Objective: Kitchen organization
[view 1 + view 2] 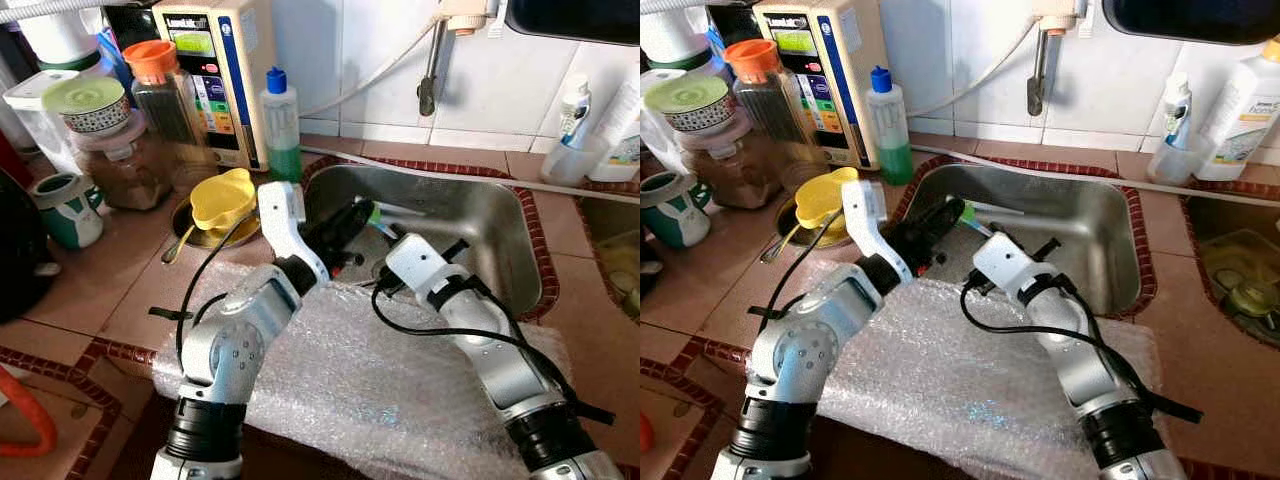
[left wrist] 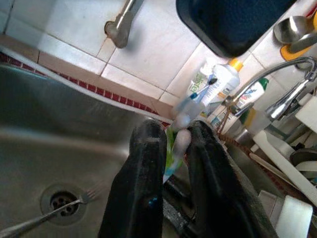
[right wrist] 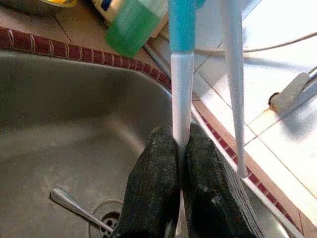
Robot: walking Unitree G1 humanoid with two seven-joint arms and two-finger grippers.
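2 silver-grey jointed arms, white casings at the wrists, black ribbed collars at the base. Black cable loops along each forearm. Left gripper (image 2: 171, 163) and right gripper (image 3: 181, 173): 2 long matte-black fingers each, textured, scuffed surfaces.

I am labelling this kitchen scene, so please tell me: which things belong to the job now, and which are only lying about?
In the job: left tool, shut on green toothbrush; right tool, shut on blue-and-white toothbrush; sink beneath them.
Lying about: fork by the drain; yellow cup; green soap bottle; orange-lidded jar; bubble wrap.
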